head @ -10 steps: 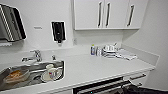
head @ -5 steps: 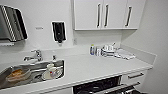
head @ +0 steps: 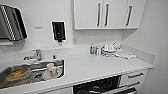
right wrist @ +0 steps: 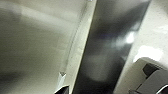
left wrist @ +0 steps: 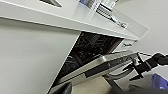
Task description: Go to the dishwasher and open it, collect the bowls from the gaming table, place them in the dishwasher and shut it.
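Jaws on both arms are too unclear to read as open or closed. The right gripper [left wrist: 136, 68] shows dark at the end of a jointed arm, close against the upper edge of the dishwasher [left wrist: 100, 67] door, just beside its long bar handle [left wrist: 120, 73]; whether it grips the bar I cannot tell. The right wrist view has a blurred steel face and a dark strip very near the camera. The dishwasher's steel-fronted door leans outward, partly open, with dark racks visible behind it. From the head camera the dishwasher [head: 97, 86] sits under the white desk [head: 100, 67], its dark inside showing as a band below the desk edge. White drawers [head: 135, 75] with dark handles stand just beside the dishwasher, toward the corner wall. On the desk above and behind the dishwasher, against the wall, is a cluster of small bottles and white crockery [head: 105, 48], with a crumpled cloth [head: 126, 55] next to it. Further along the desk from the dishwasher, away from the corner, a steel sink [head: 37, 65] holds white cups [head: 51, 71] and a container with something orange-brown [head: 17, 75]; a tap [head: 37, 54] stands behind it. On the wall above the dishwasher hang white cupboards [head: 87, 13], a dark soap dispenser [head: 58, 31] and, farthest off, a paper towel holder [head: 12, 23].
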Available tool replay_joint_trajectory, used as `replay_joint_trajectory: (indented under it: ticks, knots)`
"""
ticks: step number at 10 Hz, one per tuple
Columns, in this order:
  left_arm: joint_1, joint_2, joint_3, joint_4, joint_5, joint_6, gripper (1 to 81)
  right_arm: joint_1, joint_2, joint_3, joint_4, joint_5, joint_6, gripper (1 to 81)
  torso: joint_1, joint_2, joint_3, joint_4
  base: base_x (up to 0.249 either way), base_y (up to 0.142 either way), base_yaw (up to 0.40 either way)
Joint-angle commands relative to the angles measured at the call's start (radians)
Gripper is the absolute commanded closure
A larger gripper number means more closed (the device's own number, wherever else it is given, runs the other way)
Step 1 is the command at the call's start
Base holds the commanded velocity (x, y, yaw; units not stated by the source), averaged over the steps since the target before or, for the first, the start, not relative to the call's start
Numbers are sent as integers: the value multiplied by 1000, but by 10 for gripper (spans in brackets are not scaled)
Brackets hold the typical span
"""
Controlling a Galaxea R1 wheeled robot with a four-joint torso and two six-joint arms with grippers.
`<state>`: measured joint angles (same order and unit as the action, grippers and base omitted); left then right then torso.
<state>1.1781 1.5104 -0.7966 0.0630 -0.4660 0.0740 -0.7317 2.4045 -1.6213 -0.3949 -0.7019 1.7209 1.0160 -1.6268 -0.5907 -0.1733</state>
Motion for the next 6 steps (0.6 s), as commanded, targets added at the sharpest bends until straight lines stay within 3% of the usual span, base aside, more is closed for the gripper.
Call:
replay_joint_trajectory:
  ticks: [1,6]
  knots:
    - [-62,-53,26,24,15,0,10,102,-35,29,22,-88,11,10,0,0,0,0,-75,0,0]
    - [-62,-48,25,24,15,0,10,85,-31,31,21,-87,9,10,-1,-1,0,0,-78,0,0]
